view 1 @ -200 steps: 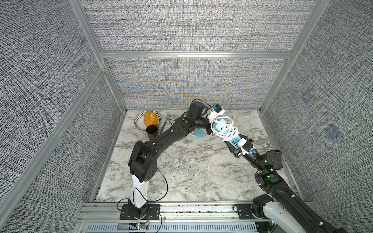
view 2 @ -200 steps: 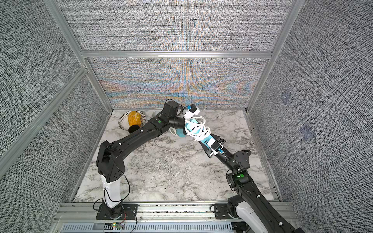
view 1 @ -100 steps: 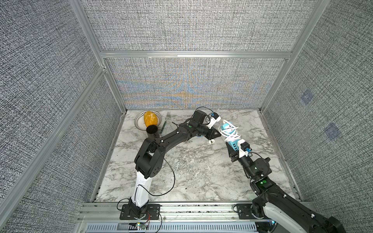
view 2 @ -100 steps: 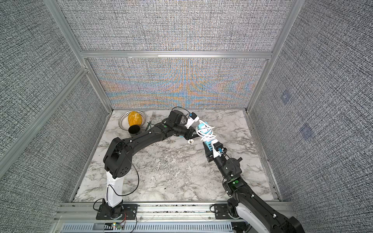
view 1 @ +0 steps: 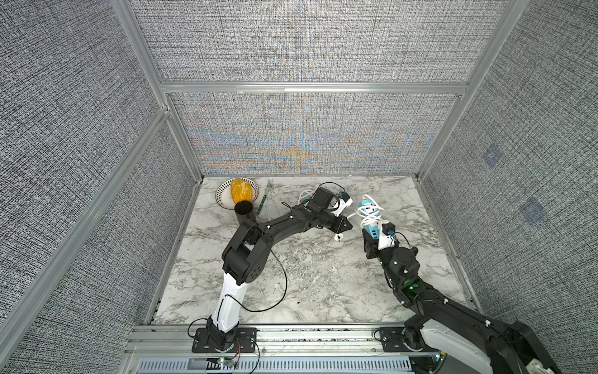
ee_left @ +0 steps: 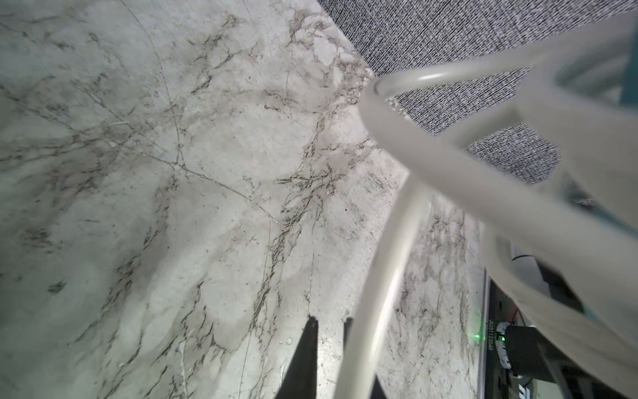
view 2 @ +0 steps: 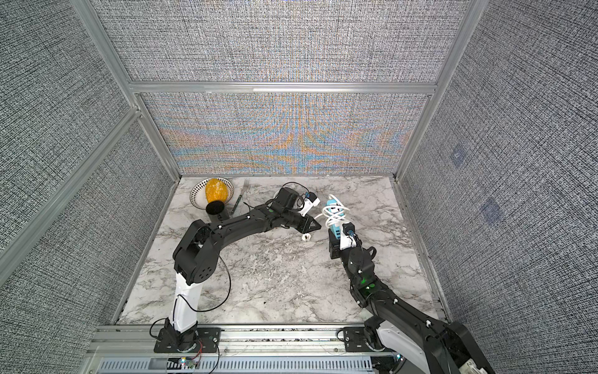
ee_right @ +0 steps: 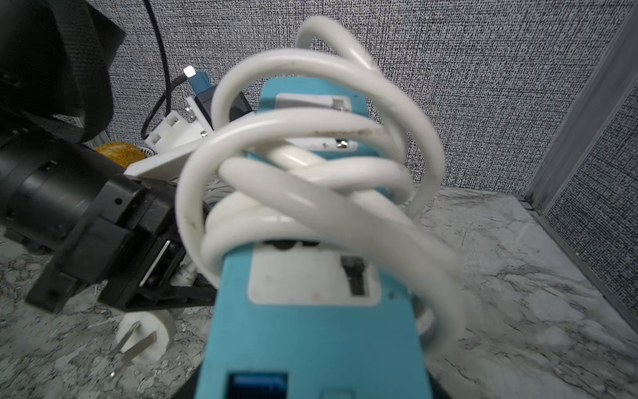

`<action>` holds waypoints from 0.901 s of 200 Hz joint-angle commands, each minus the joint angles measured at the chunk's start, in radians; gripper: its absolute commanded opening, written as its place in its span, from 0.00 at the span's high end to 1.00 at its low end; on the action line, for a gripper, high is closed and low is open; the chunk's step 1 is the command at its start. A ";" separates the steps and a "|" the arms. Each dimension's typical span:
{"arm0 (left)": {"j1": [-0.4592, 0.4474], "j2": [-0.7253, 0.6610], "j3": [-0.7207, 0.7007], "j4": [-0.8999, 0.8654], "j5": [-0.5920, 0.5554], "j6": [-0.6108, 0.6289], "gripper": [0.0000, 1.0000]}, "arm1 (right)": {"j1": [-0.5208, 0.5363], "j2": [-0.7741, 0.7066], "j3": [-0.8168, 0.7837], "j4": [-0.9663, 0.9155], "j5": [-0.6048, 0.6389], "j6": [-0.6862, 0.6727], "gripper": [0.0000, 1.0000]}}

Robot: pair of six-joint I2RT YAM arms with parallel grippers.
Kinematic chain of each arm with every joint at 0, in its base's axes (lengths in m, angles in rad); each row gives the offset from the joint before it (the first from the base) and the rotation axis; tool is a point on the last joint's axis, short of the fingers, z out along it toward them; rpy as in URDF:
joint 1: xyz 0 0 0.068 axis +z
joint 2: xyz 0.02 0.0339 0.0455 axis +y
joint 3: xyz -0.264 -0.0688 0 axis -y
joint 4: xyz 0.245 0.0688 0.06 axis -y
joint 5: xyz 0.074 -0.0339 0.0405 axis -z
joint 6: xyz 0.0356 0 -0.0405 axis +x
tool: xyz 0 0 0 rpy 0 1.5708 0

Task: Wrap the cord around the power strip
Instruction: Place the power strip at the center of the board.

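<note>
- Far left, a white striped ceramic bowl (view 1: 221, 197) sat well apart from the work. We judged it no obstacle.
- The left gripper (view 1: 345, 225) was clenched on the thick white round cord (ee_right: 310, 121), just short of its end.
- The white flat-pronged plug (ee_right: 143, 336) hung just below those jaws, close over the grey-veined marble tabletop (view 1: 307, 285). We could not tell whether it touched.
- We judged only a short tail remained to lay. The left arm should lead it round the body close beside the existing turns, under light, steady tension.
- Several turns already sat on the far half of the teal plastic power strip (ee_right: 310, 338). They were loose and bulged off the body rather than lying snug.
- We judged that a hard pull could slide these coils off the free far end. The pull should therefore run across the strip, not along it.
- The strip was raised off the table and tilted, with its near end grasped by the right gripper (view 1: 371, 239), which was clamped on it.
- The right arm should hold firm, or turn the strip to meet the cord.
- The two grippers were near one another, so we noted the need for clearance and for keeping the prongs from snagging a coil.
</note>
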 commanded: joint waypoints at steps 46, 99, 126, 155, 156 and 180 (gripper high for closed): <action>-0.032 0.030 -0.020 -0.095 -0.030 0.110 0.93 | 0.009 0.188 0.092 -0.129 0.127 0.145 1.00; -0.031 0.016 0.064 -0.301 -0.120 0.244 0.93 | 0.037 0.357 0.227 -0.304 0.141 0.179 1.00; -0.030 -0.014 0.079 -0.382 -0.224 0.323 0.93 | 0.045 0.382 0.249 -0.315 0.164 0.176 1.00; -0.029 -0.003 0.059 -0.378 -0.232 0.347 0.93 | 0.047 0.428 0.272 -0.344 0.167 0.188 1.00; -0.028 -0.002 0.059 -0.378 -0.232 0.347 0.93 | 0.047 0.430 0.273 -0.345 0.167 0.189 1.00; -0.027 0.032 0.041 -0.370 -0.213 0.348 0.92 | 0.073 0.473 0.284 -0.352 0.189 0.182 1.00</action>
